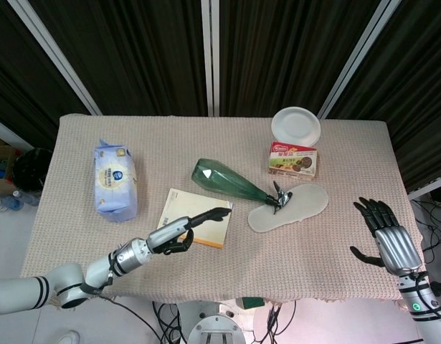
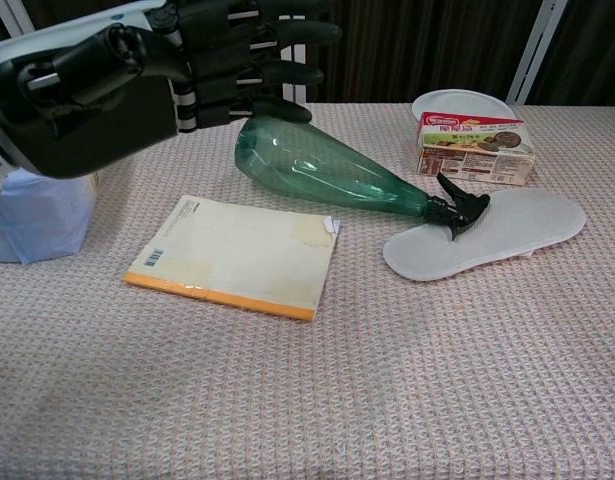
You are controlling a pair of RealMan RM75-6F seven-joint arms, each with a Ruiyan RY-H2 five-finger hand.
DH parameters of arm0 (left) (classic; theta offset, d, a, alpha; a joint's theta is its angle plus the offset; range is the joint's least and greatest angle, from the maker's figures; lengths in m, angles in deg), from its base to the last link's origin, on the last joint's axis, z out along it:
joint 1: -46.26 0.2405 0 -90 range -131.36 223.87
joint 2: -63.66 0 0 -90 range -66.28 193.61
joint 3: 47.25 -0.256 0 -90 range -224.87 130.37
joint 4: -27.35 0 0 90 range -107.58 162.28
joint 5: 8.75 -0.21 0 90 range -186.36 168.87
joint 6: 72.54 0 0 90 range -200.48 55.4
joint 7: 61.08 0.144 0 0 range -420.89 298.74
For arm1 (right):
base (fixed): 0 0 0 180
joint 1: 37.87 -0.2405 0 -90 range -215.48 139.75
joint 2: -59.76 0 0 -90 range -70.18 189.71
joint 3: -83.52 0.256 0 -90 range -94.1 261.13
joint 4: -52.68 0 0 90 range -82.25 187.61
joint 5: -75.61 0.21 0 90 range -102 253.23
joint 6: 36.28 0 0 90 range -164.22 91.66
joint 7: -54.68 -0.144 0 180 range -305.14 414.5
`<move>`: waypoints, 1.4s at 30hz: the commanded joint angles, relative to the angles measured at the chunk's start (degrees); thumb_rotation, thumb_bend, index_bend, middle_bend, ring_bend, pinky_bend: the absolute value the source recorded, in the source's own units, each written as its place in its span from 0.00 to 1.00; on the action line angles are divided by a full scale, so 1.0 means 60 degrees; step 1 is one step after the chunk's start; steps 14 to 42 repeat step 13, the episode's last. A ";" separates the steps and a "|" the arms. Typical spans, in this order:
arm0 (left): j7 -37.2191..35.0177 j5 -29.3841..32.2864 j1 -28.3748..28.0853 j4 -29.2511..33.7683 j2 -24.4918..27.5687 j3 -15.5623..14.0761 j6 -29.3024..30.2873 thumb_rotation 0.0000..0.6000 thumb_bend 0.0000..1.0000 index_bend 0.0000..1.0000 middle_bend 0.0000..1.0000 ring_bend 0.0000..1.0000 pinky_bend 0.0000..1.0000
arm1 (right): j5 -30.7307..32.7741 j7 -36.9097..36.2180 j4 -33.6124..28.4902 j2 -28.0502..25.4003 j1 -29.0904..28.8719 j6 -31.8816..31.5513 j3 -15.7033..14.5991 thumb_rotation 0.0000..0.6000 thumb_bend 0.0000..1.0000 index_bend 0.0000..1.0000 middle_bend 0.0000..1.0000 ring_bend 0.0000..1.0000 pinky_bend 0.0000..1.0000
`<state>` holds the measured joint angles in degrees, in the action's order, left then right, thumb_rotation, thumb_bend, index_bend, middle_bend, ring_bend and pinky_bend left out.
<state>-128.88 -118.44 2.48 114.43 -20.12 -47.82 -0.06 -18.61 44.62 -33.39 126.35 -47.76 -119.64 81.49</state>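
- The left hand (image 1: 178, 235) hovered over the book (image 1: 195, 217), fingers stretched apart, holding nothing; seemingly a reach toward the green bottle (image 1: 227, 181) just beyond; a grasp would need lowering first.
- The right hand (image 1: 387, 239) hung empty, fingers spread, over the table near its right edge.
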 commanded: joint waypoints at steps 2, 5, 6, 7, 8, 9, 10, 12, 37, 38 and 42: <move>-0.0359 -0.0080 -0.0251 -0.0592 -0.0399 -0.0161 0.0434 0.35 1.00 0.00 0.00 0.04 0.12 | 0.0049 0.0051 -0.0043 -0.0016 0.0014 0.0029 0.0028 1.00 0.19 0.00 0.01 0.00 0.00; -0.0533 0.0000 -0.0301 -0.0801 -0.0415 -0.0266 0.0559 0.35 1.00 0.00 0.00 0.04 0.12 | 0.0093 0.0108 -0.0093 -0.0018 0.0016 0.0058 0.0064 1.00 0.19 0.00 0.01 0.00 0.00; -0.0594 0.0027 -0.0306 -0.0854 -0.0411 -0.0293 0.0613 0.35 1.00 0.00 0.00 0.04 0.12 | 0.0109 0.0128 -0.0112 -0.0017 0.0013 0.0075 0.0075 1.00 0.19 0.00 0.01 0.00 0.00; -0.0652 0.0056 -0.0306 -0.0924 -0.0402 -0.0330 0.0691 0.35 1.00 0.00 0.00 0.04 0.12 | 0.0131 0.0160 -0.0142 -0.0016 0.0007 0.0106 0.0087 1.00 0.19 0.00 0.01 0.00 0.00; -0.0706 0.0072 -0.0300 -0.0968 -0.0389 -0.0363 0.0759 0.34 1.00 0.00 0.00 0.04 0.12 | 0.0146 0.0193 -0.0164 -0.0015 0.0000 0.0129 0.0098 1.00 0.19 0.00 0.01 0.00 0.00; -0.0782 0.0095 -0.0284 -0.1018 -0.0369 -0.0409 0.0856 0.34 1.00 0.00 0.00 0.04 0.12 | 0.0156 0.0240 -0.0200 -0.0015 -0.0009 0.0153 0.0111 1.00 0.19 0.00 0.01 0.00 0.00; -0.0816 0.0102 -0.0269 -0.1061 -0.0347 -0.0449 0.0927 0.34 1.00 0.00 0.00 0.04 0.12 | 0.0165 0.0284 -0.0233 -0.0016 -0.0020 0.0178 0.0120 1.00 0.20 0.00 0.01 0.00 0.00; -0.0822 0.0109 -0.0220 -0.1133 -0.0283 -0.0553 0.1073 0.33 1.00 0.00 0.00 0.04 0.12 | 0.0188 0.0384 -0.0312 -0.0026 -0.0037 0.0226 0.0142 1.00 0.19 0.00 0.01 0.00 0.00; -0.0828 0.0115 -0.0194 -0.1151 -0.0257 -0.0602 0.1132 0.33 1.00 0.00 0.00 0.04 0.12 | 0.0189 0.0437 -0.0354 -0.0032 -0.0050 0.0247 0.0153 1.00 0.19 0.00 0.01 0.00 0.00; -0.0828 0.0115 -0.0194 -0.1151 -0.0257 -0.0602 0.1132 0.33 1.00 0.00 0.00 0.04 0.12 | 0.0189 0.0437 -0.0354 -0.0032 -0.0050 0.0247 0.0153 1.00 0.19 0.00 0.01 0.00 0.00; -0.0828 0.0115 -0.0194 -0.1151 -0.0257 -0.0602 0.1132 0.33 1.00 0.00 0.00 0.04 0.12 | 0.0189 0.0437 -0.0354 -0.0032 -0.0050 0.0247 0.0153 1.00 0.19 0.00 0.01 0.00 0.00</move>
